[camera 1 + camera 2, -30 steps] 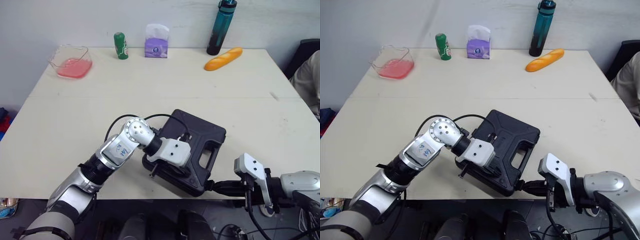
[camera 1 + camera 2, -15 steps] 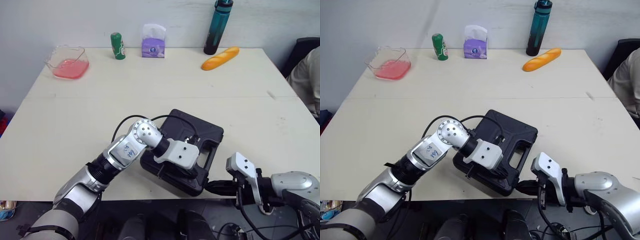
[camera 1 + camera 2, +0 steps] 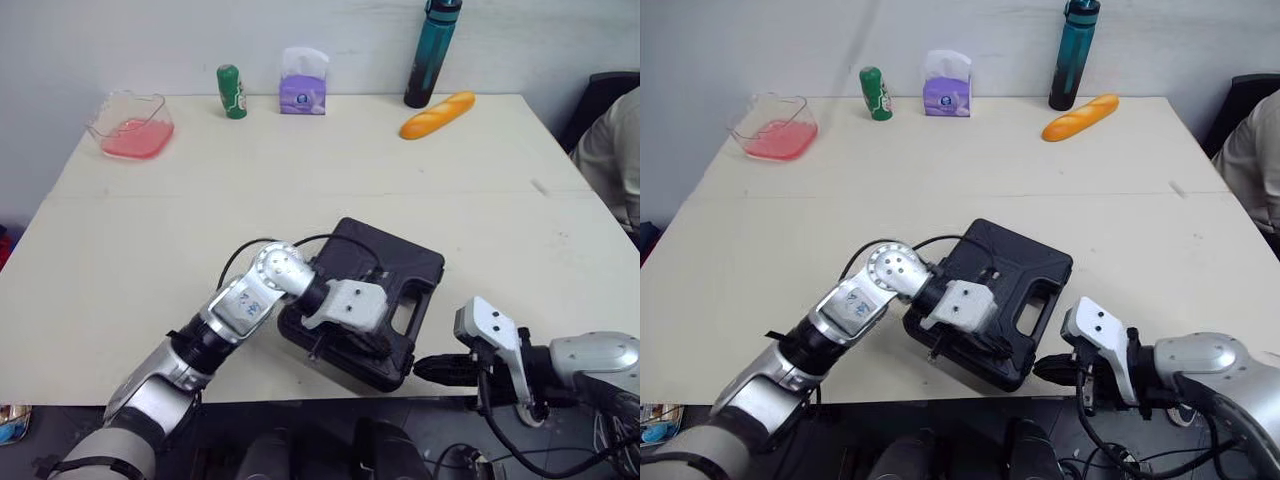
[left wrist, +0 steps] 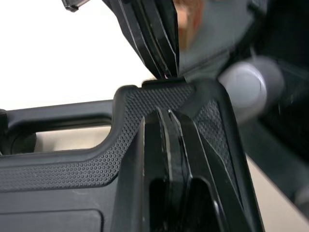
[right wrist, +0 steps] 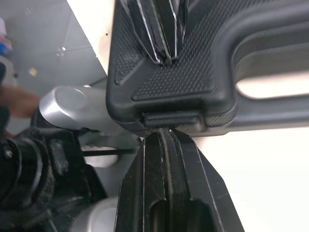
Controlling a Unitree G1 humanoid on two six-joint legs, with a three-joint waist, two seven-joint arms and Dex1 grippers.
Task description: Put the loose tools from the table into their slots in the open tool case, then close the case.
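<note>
— Black tool case (image 3: 385,268) shut, at six o'clock on the desk (image 3: 300,170). Tools?
— Both clenched, grasping nothing: left tool (image 4: 168,116) pressing the lid (image 3: 1015,262), right tool (image 5: 166,133) at the latch (image 5: 174,119), five o'clock of the case. Push squarely; keep the lid pinned.
— Changed since a second ago?
— Hardly: lid shut then too, tools barely shifted.

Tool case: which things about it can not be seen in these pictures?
- Inside of the tool case: hidden because it is shut, both eye views; tools in slots cannot be checked.
- Its near edge: partly covered by the left gripper, eye views.
- Grey round shape beyond the case, left wrist view: blurred, cannot be named.
</note>
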